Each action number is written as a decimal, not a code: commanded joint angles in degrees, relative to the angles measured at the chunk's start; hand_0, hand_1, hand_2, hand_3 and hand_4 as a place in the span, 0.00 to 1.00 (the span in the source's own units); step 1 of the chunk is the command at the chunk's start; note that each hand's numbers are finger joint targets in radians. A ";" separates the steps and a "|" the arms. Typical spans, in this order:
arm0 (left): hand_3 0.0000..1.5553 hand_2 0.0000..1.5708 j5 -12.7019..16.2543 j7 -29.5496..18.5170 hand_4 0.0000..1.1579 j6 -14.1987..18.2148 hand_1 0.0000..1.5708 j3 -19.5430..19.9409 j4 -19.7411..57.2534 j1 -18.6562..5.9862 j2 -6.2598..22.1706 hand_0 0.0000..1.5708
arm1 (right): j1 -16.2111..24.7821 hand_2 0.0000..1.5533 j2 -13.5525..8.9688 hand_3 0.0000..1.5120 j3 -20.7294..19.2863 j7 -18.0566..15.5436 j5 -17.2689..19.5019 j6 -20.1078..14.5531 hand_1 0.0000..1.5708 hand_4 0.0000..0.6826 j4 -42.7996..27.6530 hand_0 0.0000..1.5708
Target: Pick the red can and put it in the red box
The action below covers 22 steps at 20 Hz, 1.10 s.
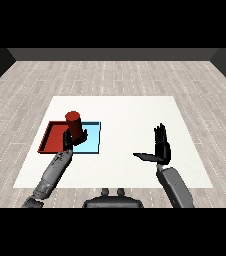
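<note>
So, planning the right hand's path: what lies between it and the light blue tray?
Head view: only bare white table lies between the right hand and the light blue tray.

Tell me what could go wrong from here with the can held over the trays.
1. The can sits in the left robot hand near the seam between the red tray and the blue tray; released now, it might land in the blue one.
2. It looks tilted, so it could topple on landing.

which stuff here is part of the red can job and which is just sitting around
Part of the job: red can, left hand curled round it, red tray.
Not involved: light blue tray, right hand, open, white table.
</note>
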 commanded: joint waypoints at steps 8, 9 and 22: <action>0.95 0.99 -0.91 2.45 0.94 -7.01 1.00 9.96 23.57 -9.51 9.14 1.00 | 5.65 0.00 -2.61 0.00 -4.12 2.13 2.00 -0.47 0.00 0.00 0.40 0.00; 0.95 0.99 -1.27 -0.43 0.95 -6.97 1.00 10.32 27.08 -7.81 8.87 1.00 | 1.48 0.00 -3.42 0.00 -6.80 3.00 0.28 1.16 0.00 0.00 4.67 0.00; 0.00 0.45 -7.29 5.48 0.56 -4.11 0.41 10.83 61.14 -22.73 4.77 0.41 | -1.87 0.00 0.65 0.00 -7.11 -1.00 0.45 3.65 0.00 0.00 14.58 0.00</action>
